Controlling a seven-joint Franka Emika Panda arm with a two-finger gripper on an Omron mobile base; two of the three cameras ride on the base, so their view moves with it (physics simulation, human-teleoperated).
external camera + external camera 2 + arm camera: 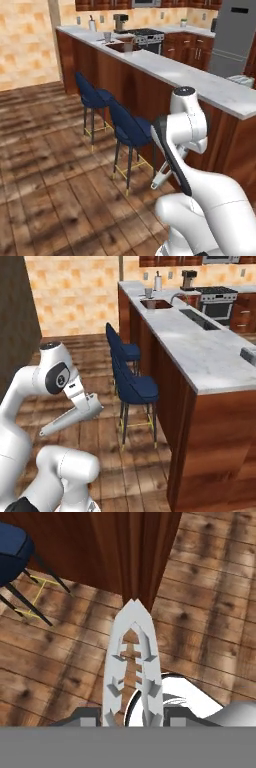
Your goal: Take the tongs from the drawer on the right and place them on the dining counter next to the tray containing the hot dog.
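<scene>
On the left we see two navy-blue upholstered bar stools point(107, 107) on thin dark legs, standing on the brown plank floor point(45, 165) along the tall reddish-brown front of the long dining surface with the pale marble top point(165, 67). At the far end of that top is the dark reddish-brown rectangular sink opening; the hot dog is too small for us to make out. Beyond it, the black stove point(148, 36) stands against the back wall, and a grey refrigerator point(235, 37) rises at the right.

Down low, in front of the wood panel, the white arm folds over, and the end effector point(161, 179) hangs near the floor with the slim silver-grey metal tongs point(157, 181) poking out of it.

The right base view gives us the other side: the tongs point(62, 423) slant down and to the left from the end effector point(89, 408), well apart from the marble top point(200, 351).

From the hand camera we get the closest look: the tongs point(133, 662) run straight out from the end effector point(131, 717), their two arms meeting in a point over the floorboards, just short of the wood panel's corner point(145, 557). The end effector pinches the tongs across their open end.
</scene>
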